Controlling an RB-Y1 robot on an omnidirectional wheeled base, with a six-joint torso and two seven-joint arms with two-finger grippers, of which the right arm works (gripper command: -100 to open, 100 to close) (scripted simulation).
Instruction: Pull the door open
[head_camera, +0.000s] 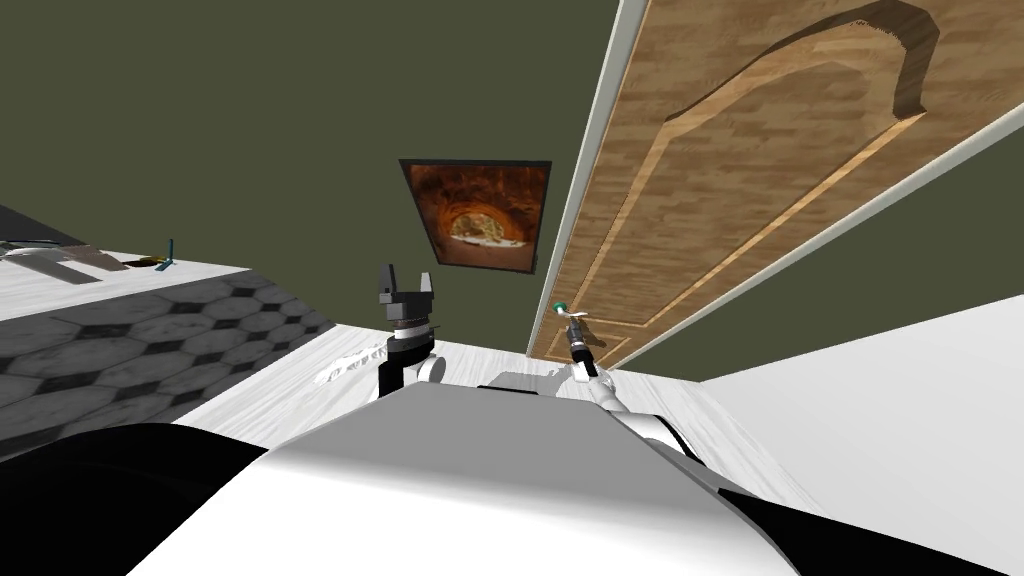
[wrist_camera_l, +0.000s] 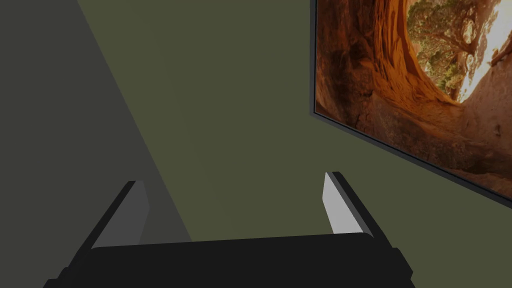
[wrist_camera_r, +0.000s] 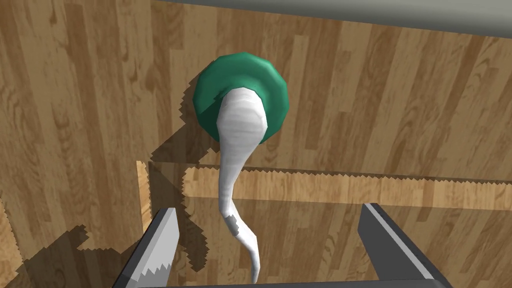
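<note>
The right gripper (wrist_camera_r: 269, 210) was seen open, with the white lever handle (wrist_camera_r: 239, 150) between its fingers untouched, at the left edge of the far wooden door (head_camera: 760, 180); centring and a firm closing were judged needed before pulling, the left gripper (head_camera: 405, 290) being open and idle.

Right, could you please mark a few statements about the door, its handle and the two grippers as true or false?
1. The right gripper is open, with the white lever handle between its fingers. True.
2. The door is plain white. False: it shows brown wood grain.
3. The handle's round base is green. True.
4. The left gripper is shut on the handle. False: it is open, holds nothing and stands off to the left of the door.
</note>
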